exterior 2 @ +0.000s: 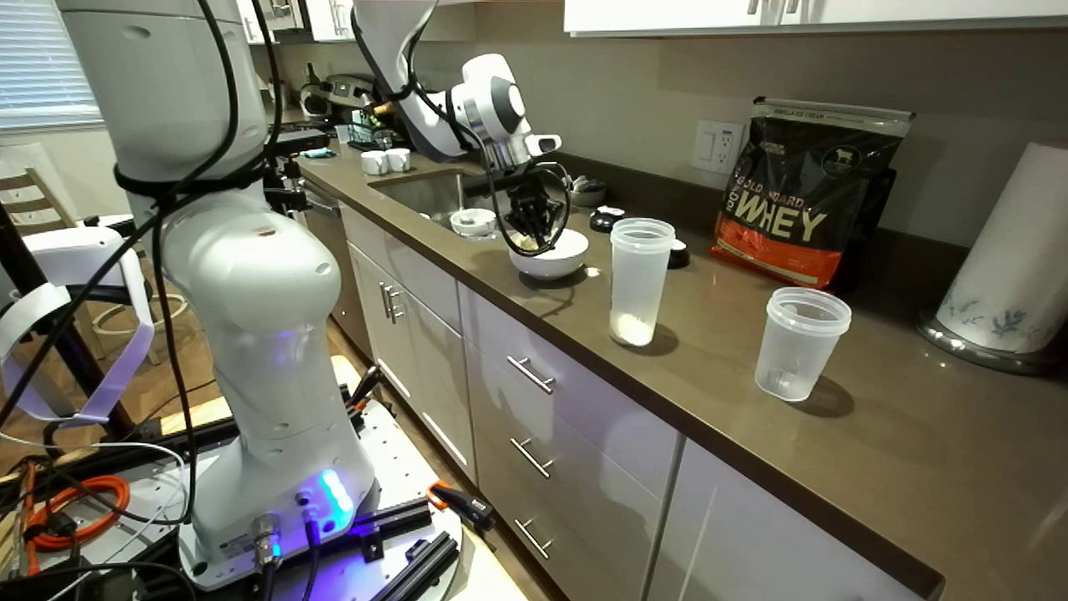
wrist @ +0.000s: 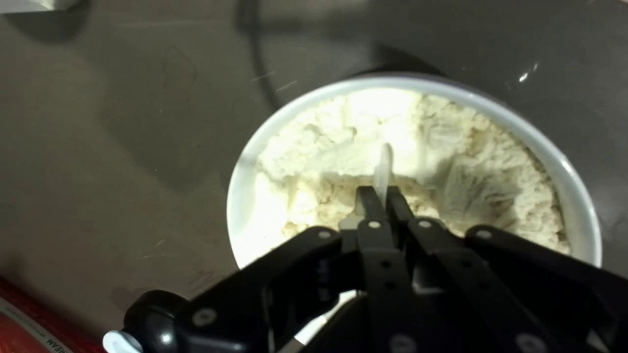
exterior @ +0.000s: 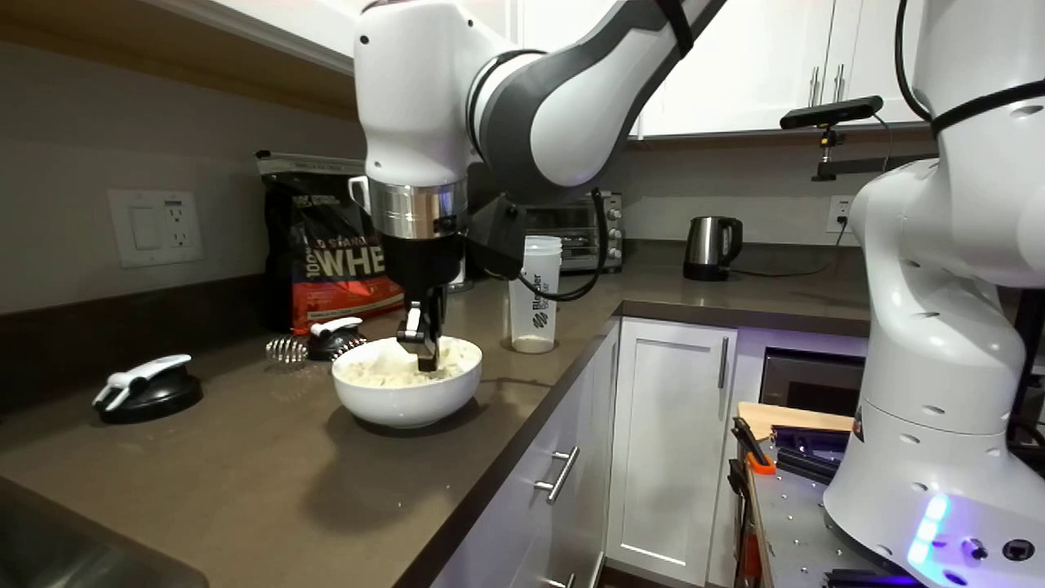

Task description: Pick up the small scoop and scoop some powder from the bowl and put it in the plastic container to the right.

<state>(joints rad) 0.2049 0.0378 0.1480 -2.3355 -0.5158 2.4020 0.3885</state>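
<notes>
On the counter (exterior: pixel 245 482) before us stands the white bowl (exterior: pixel 408 404), directly over it the gripper (wrist: pixel 379 195), the powder (wrist: pixel 333 157) lying just beneath fingertips (wrist: pixel 367 200) that pinch the small scoop (wrist: pixel 384 169) by its pale handle, which juts lengthwise beyond them.

Your gripper (wrist: pixel 379 192): matt, with shiny metal screws (wrist: pixel 374 224) | small scoop (wrist: pixel 384 169): smooth, plastic-looking | powder (wrist: pixel 314 157): matt, rough, crumbly | bowl (exterior: pixel 408 406) before you: smooth, glossy | plastic container (exterior 2: pixel 640 271): frosted, smooth-walled | whey bag (exterior 2: pixel 801 192): glossy film | counter (exterior 2: pixel 918 459): smooth, faint sheen | kettle (exterior: pixel 707 243): mostly shiny metal | towel roll (exterior 2: pixel 1014 250): matt paper | drawer handle (exterior: pixel 564 475): smooth metal | your arm (exterior: pixel 575 131): smooth shell
</notes>
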